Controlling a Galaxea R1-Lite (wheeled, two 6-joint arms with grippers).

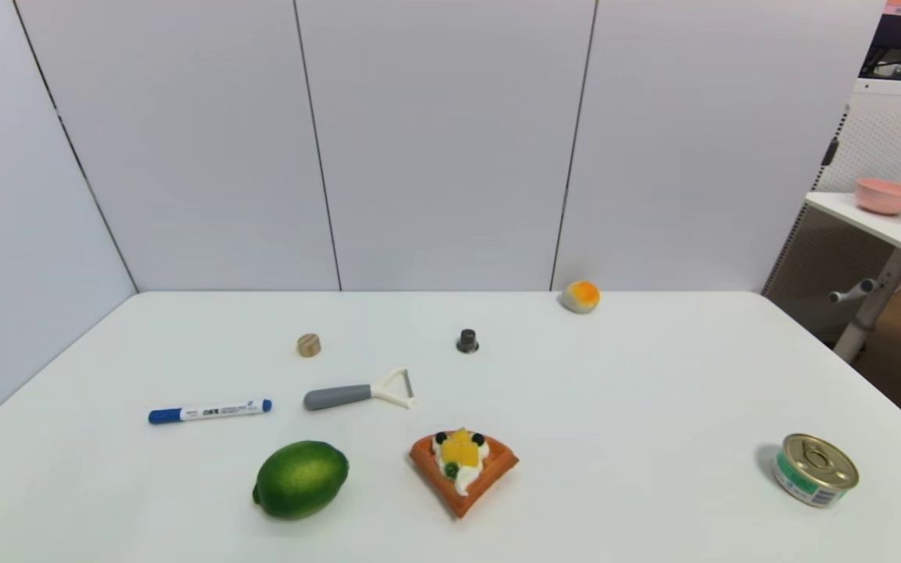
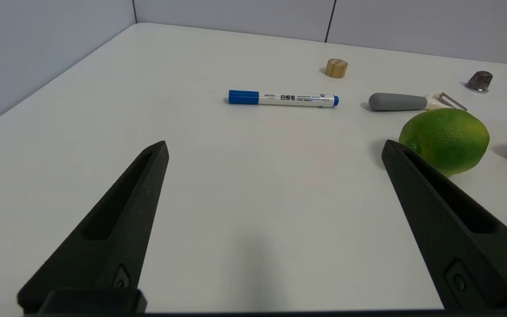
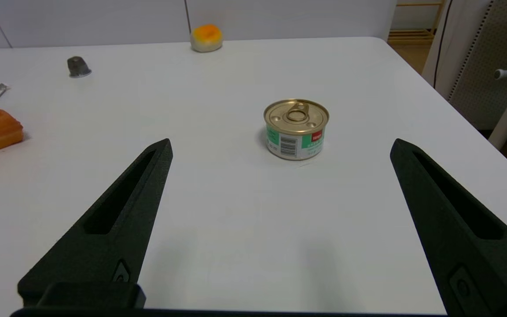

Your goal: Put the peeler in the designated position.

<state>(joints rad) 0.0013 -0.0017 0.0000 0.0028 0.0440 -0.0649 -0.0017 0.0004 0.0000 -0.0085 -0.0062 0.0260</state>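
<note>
The peeler (image 1: pixel 357 393) lies flat near the middle of the white table (image 1: pixel 654 375), grey handle toward the left, white forked head and blade toward the right. In the left wrist view the peeler (image 2: pixel 401 101) sits beyond the lime, far from my fingers. My left gripper (image 2: pixel 274 147) is open over bare tabletop near the table's front left. The right gripper (image 3: pixel 280 145) is open too, hovering short of the tin can. Neither gripper appears in the head view. The designated position carries no mark that I can make out.
A blue-capped marker (image 1: pixel 209 410) lies left of the peeler. In front of it are a green lime (image 1: pixel 300 478) and a toy waffle slice (image 1: pixel 462 467). Behind it stand a wooden cylinder (image 1: pixel 309 345), a dark knob (image 1: pixel 467 341) and an orange-topped ball (image 1: pixel 581 296). A tin can (image 1: pixel 815 469) stands front right.
</note>
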